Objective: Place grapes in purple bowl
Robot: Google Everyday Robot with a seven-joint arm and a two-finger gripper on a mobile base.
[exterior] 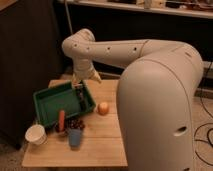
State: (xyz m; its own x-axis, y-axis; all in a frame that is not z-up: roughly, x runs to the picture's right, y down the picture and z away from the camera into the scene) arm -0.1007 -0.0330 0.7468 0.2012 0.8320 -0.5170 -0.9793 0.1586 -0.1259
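The grapes (76, 123), a small dark bunch, lie on the wooden table (100, 145) just in front of the green tray's near edge. The purple bowl (75, 136), small and bluish-purple, stands right in front of the grapes and seems to touch them. My gripper (86, 81) hangs from the white arm, pointing down over the right part of the green tray (50, 102). It is behind and above the grapes, apart from them, and nothing shows in it.
An orange-red elongated item (61, 120) leans at the tray's front edge, left of the grapes. A white cup (36, 134) stands at the table's front left corner. A round orange fruit (103, 108) lies right of the tray. My large white arm body (160, 110) fills the right side.
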